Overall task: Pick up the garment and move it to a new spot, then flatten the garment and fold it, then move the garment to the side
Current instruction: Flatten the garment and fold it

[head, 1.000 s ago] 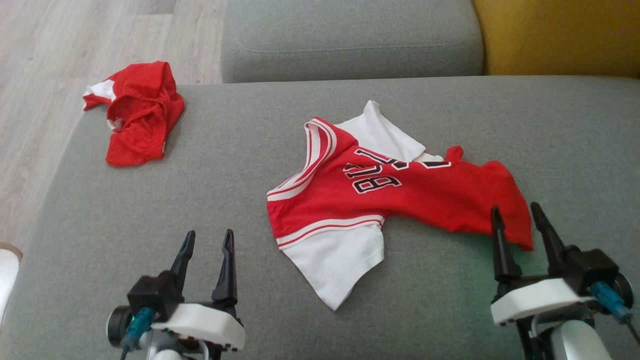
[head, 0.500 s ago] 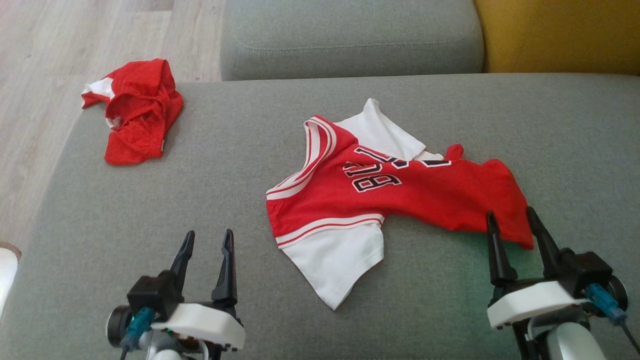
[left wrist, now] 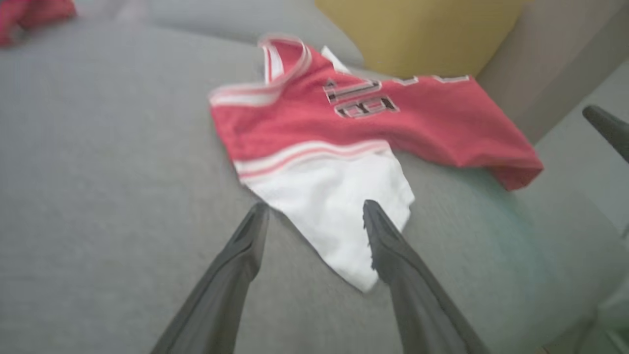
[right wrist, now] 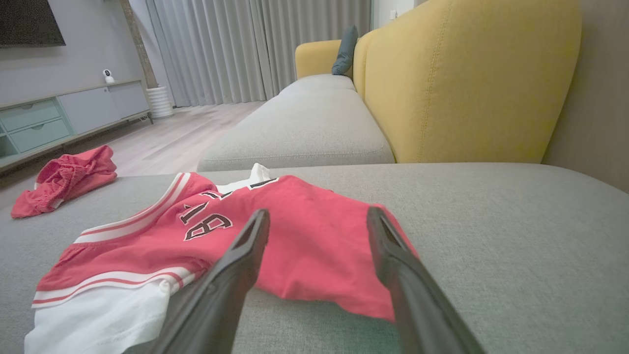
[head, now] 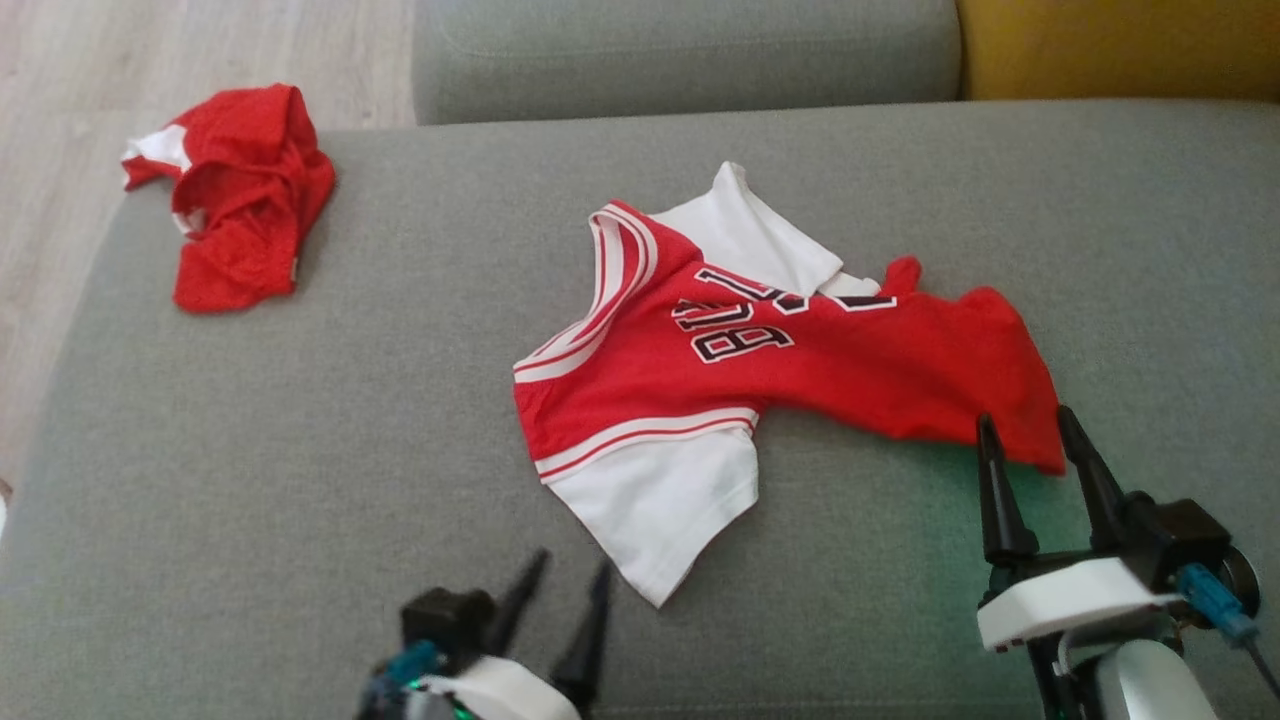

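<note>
The garment (head: 760, 370), a red and white jersey with dark lettering, lies crumpled on the grey sofa seat (head: 300, 450). Its white sleeve (head: 660, 510) points toward me and its red hem (head: 1010, 400) trails to the right. My left gripper (head: 572, 567) is open just short of the white sleeve tip; in the left wrist view its fingers (left wrist: 388, 241) frame that sleeve (left wrist: 339, 206). My right gripper (head: 1027, 420) is open at the red hem's near corner, and in the right wrist view its fingers (right wrist: 388, 250) straddle the hem (right wrist: 319, 250). Neither holds anything.
A second red garment (head: 235, 195) lies bunched at the seat's far left corner, by the wooden floor (head: 60, 120). Another grey cushion (head: 690, 50) and a yellow backrest (head: 1120, 45) stand behind. A cabinet (right wrist: 64, 113) and curtains (right wrist: 255, 44) are across the room.
My left gripper has swung right toward the white sleeve and sunk lower in the picture. The camera has shifted a little, moving the whole scene. The right gripper stays by the red hem.
</note>
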`<state>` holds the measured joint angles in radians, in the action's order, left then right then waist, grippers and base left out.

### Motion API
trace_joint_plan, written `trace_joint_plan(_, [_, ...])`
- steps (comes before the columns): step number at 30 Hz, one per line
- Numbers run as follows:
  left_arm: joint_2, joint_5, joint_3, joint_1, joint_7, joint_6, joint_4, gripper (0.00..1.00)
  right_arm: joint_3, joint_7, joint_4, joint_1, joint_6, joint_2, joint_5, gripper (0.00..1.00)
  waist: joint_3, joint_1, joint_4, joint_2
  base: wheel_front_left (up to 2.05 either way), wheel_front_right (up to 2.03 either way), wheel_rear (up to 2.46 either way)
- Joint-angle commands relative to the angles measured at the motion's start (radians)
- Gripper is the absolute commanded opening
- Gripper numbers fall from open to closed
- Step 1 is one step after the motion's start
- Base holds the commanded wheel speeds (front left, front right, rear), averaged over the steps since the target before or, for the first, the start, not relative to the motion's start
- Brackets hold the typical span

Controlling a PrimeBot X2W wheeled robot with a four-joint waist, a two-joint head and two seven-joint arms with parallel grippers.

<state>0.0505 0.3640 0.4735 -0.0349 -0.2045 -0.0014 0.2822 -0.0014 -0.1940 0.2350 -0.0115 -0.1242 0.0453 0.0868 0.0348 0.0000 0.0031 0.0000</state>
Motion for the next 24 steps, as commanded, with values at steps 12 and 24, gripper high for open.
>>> trace_joint_plan(12, [0.000, 0.256, 0.150, 0.157, 0.093, 0.035, 0.142, 1.00, 0.018, -0.024, -0.026, -0.090, -0.007, 0.005, 0.002, 1.00, 0.075, 0.0000, -0.083, 0.0000, 0.00, 0.00, 0.00])
trace_joint_plan(24, [0.000, 0.350, 0.218, 0.227, 0.115, 0.090, 0.249, 0.26, 0.013, -0.040, -0.011, -0.111, -0.007, 0.005, 0.003, 1.00, 0.106, 0.0000, -0.125, 0.0000, 0.00, 0.00, 0.00])
